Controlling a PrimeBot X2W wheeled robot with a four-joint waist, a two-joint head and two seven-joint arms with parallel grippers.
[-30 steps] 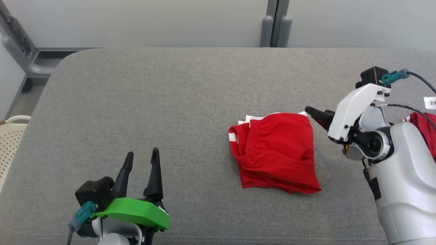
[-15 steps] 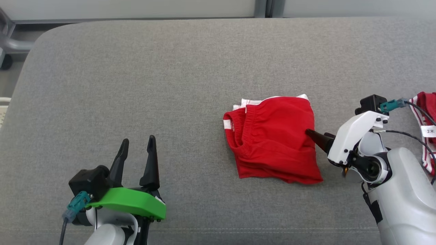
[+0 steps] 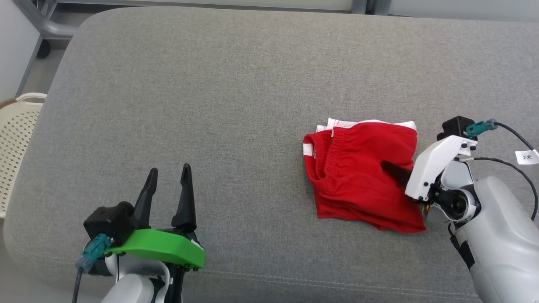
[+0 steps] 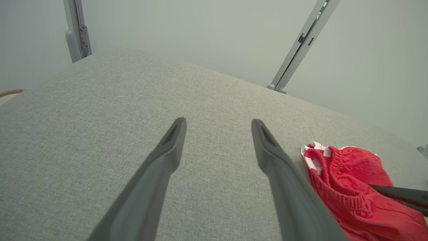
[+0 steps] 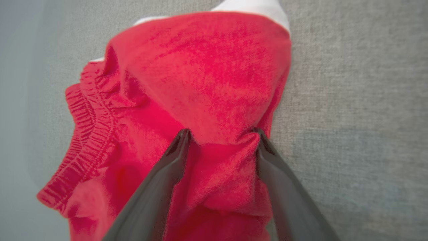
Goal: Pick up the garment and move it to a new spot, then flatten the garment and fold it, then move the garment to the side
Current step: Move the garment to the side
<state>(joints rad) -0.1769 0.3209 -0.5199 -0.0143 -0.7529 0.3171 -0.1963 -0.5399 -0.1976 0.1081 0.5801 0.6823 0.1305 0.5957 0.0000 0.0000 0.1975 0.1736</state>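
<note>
On the head view, my left claw [image 3: 169, 169] stands wide over the bare grey surface [image 3: 210, 84], well apart from the red shorts [image 3: 362, 181] folded at the right. My right claw [image 3: 389, 168] reaches onto them. The left wrist view puts the shorts at lower right. On the right wrist view, that claw is spread wide, tips pressed into bunched cloth.

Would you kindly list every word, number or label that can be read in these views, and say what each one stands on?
"2米": on the small white tag hanging by the black cable at the right arm's wrist camera.
Nothing else is readable: the red garment shows no print or label in any view.
</note>
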